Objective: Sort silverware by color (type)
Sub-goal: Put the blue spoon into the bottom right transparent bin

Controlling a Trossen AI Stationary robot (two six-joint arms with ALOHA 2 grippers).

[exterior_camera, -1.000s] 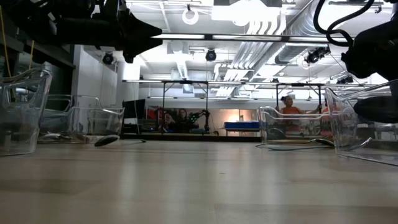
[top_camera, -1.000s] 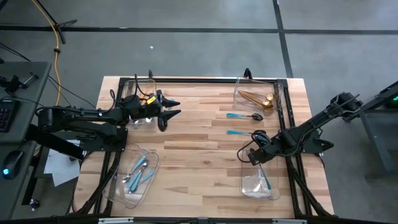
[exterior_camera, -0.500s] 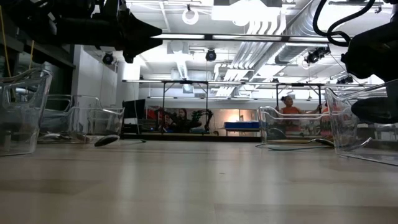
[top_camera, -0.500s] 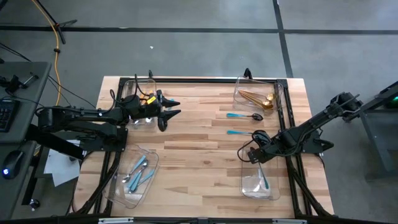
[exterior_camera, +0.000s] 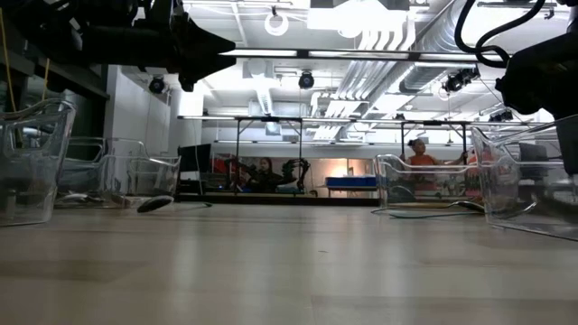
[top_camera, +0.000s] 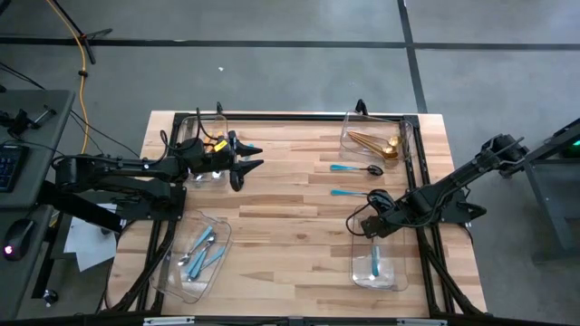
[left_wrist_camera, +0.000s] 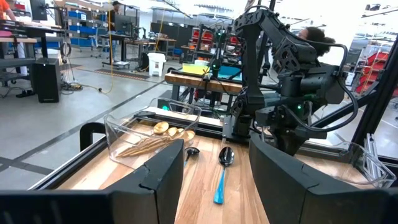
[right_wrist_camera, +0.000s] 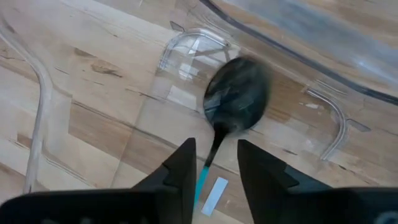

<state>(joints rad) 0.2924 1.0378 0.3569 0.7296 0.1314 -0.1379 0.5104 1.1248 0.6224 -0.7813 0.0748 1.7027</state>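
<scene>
Wooden table (top_camera: 281, 226), teal-handled black spoon (right_wrist_camera: 236, 93) in bin (top_camera: 362, 272), bowl away from right gripper (right_wrist_camera: 214, 165)

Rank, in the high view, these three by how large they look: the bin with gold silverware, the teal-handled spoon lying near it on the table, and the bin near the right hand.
1-2. Bin near the right hand and gold silverware bin: look alike, no ranking.
3. Teal-handled spoon: clearly smallest.

You will find no readable text here: no label, brand, number or sign can be made out on the table, the bins, the arms or the room behind.
</scene>
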